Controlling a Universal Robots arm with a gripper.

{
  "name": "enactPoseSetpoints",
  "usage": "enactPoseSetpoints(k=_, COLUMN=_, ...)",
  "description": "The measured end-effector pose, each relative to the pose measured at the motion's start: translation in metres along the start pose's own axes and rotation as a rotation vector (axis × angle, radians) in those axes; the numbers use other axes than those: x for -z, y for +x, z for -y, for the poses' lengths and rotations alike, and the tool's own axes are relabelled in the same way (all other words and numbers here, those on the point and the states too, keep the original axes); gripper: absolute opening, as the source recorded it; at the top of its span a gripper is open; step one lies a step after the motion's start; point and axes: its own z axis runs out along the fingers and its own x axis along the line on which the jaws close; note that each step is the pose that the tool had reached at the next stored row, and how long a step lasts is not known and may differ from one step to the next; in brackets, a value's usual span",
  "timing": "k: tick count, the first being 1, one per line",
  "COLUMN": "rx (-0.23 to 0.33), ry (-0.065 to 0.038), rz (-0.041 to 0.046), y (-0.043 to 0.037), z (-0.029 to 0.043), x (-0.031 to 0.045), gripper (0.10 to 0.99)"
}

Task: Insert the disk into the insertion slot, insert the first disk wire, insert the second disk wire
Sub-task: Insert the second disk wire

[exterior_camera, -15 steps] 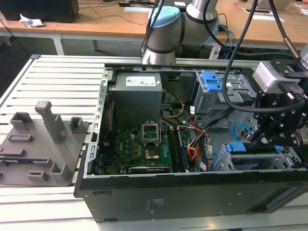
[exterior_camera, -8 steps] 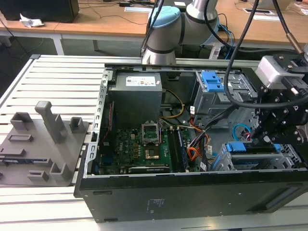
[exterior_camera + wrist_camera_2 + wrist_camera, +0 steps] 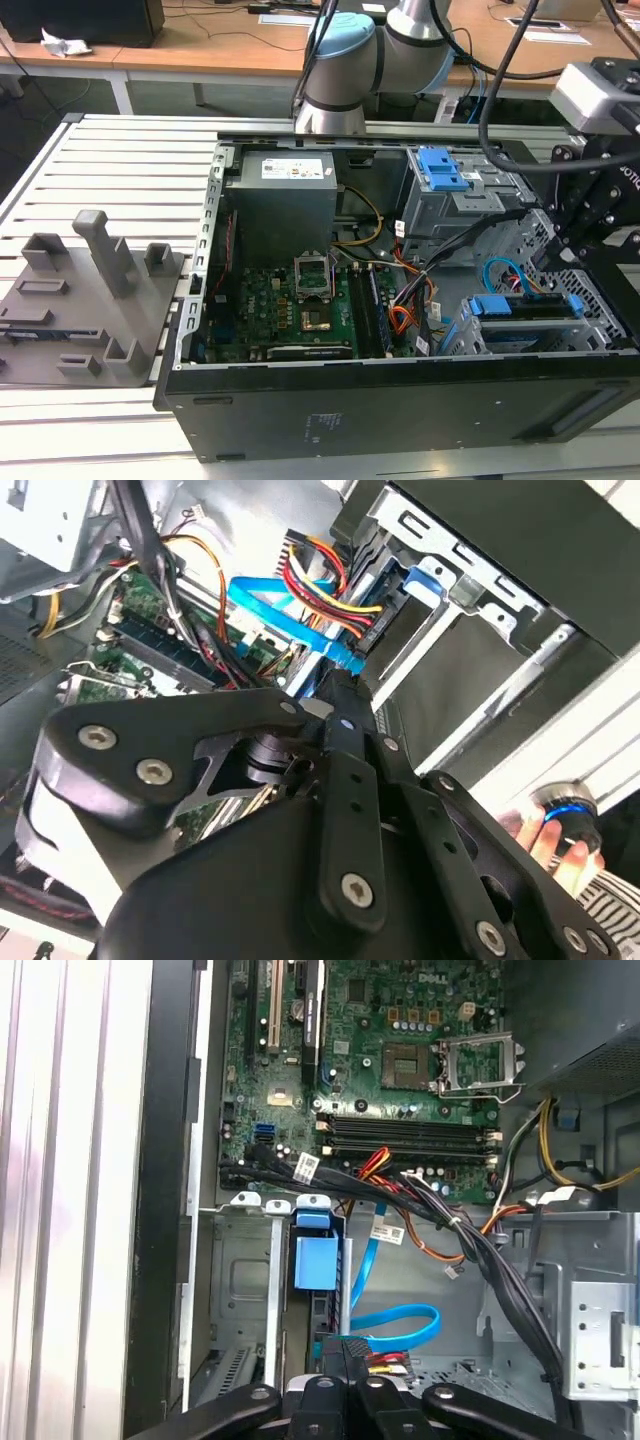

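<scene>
Open computer case, drive bay end.

Showed the disk (image 3: 525, 306) seated in the insertion slot (image 3: 592, 322), the low perforated cage beside the taller cage (image 3: 450, 205) with the blue latch. Left its blue caddy tab facing the motherboard (image 3: 400, 1060) in the first wrist view, and so kept its rear connectors toward the arm.

Caught the gripper (image 3: 345, 1355) low over that rear edge, pincer drawn together and, by the look of both wrist views, clamped on the plug end of the second disk wire (image 3: 415, 1315). Held the plug by its tip, probably to keep it square to the socket while the glossy loop trailed free behind.

Showed the orange-red-black bundle (image 3: 320, 580) running to the drive's back just beside the blue plug in the second wrist view. Looked plugged in, though not sure. Could not tell whether the blue plug had reached its socket, that joint being hidden by the fingers.
</scene>
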Motion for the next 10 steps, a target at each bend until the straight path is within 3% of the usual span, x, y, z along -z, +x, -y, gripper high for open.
enactPoseSetpoints(k=2, rx=0.0, ry=0.0, rz=0.0, y=-0.0003, z=-0.0005, x=0.008, gripper=0.106)
enactPoseSetpoints(k=4, rx=0.0, ry=0.001, rz=0.0005, y=-0.0007, z=-0.0076, x=0.0078, gripper=0.106)
enactPoseSetpoints(k=10, rx=0.0, ry=0.001, rz=0.0004, y=-0.0007, z=-0.0085, x=0.0078, gripper=0.106)
